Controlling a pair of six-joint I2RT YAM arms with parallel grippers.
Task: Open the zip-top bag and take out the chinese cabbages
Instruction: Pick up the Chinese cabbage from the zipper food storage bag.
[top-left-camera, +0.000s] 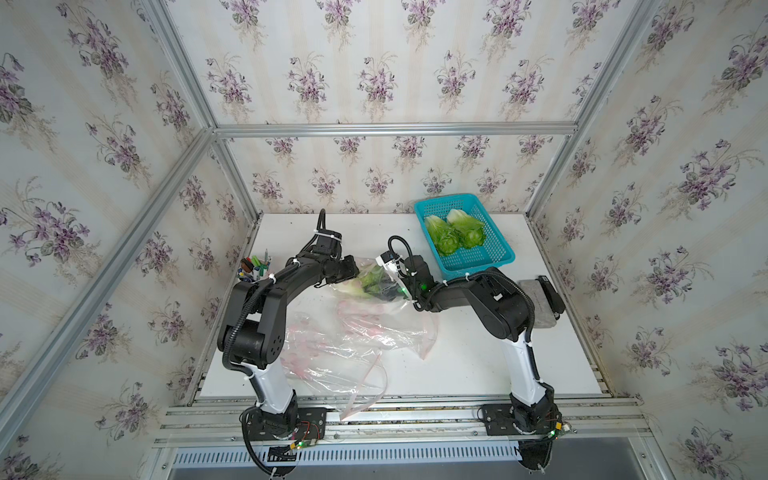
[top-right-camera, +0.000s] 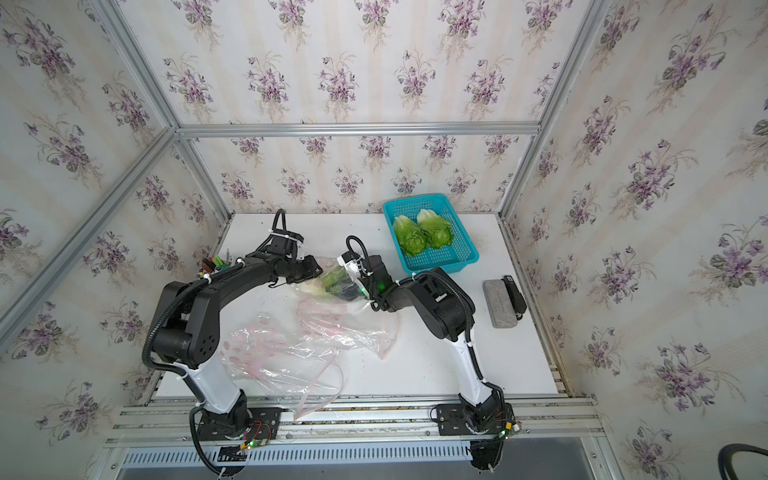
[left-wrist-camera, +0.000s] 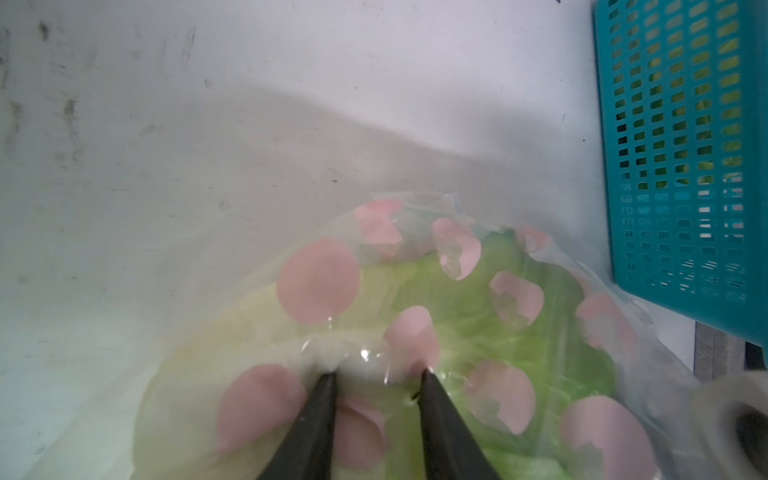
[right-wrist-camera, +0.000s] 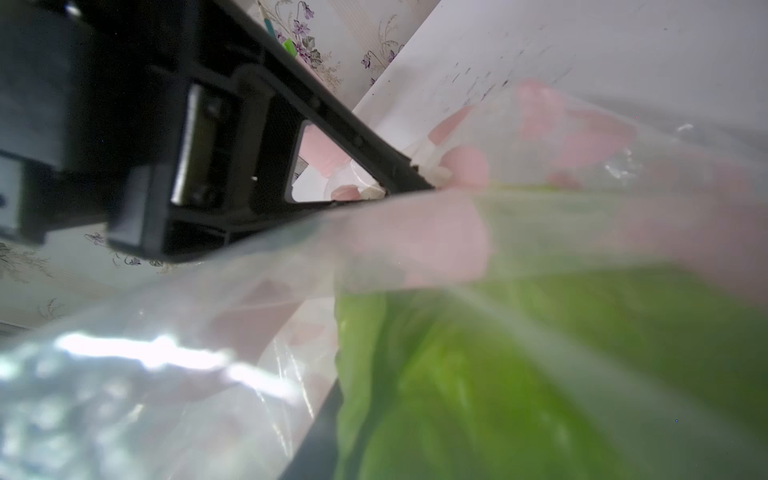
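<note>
Two chinese cabbages (top-left-camera: 444, 240) lie in the far-right basket (top-left-camera: 482, 255). The third cabbage (top-left-camera: 370, 282) sits in the bag (top-left-camera: 374, 328): left end effector (left-wrist-camera: 374, 376) spread on its film, right end effector (top-left-camera: 385, 292) partly open and closing.

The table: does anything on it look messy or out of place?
Yes. A crumpled pink-dotted bag lies near the front of the table, and its pink zip edge hangs past the table's front edge onto the metal rails. Nothing looks spilled or broken.
</note>
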